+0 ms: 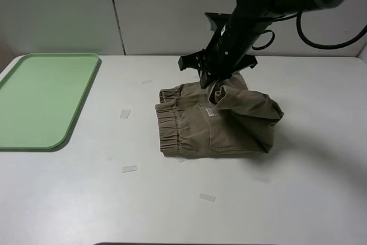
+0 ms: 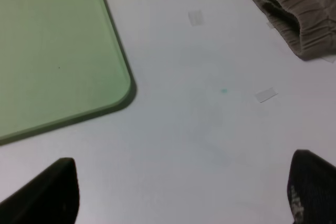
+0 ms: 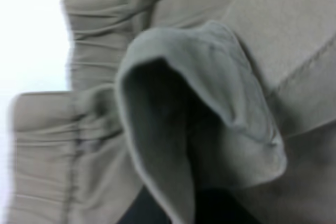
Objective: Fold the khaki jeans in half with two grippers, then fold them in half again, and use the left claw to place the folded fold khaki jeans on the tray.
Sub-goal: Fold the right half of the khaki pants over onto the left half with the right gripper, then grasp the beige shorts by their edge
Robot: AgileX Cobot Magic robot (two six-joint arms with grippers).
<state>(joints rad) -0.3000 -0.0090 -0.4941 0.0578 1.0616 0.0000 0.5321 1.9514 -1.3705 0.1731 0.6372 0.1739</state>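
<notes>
Jeans [image 1: 218, 124] lie centre frame on the table [image 1: 298, 199], well apart from the tray [image 1: 40, 98] at far left. Right gripper [image 1: 211, 86] sits at their upper edge, apparently pinching a raised fold (wrist view blurred, cloth hides the tips). I note the left gripper [image 2: 181, 195] over the table near the tray's corner, fingers [image 2: 50, 195] spread wide.

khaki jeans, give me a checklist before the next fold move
1. Right pincer holding the khaki jeans: ok, a flap hangs lifted from it.
2. Left pincer on the cloth: not ok, open over bare table.
3. Fold lying flat: not ok, bunched.
4. How many layers are pinched: cannot tell.
5. Tray free: ok, visible part bare.
</notes>
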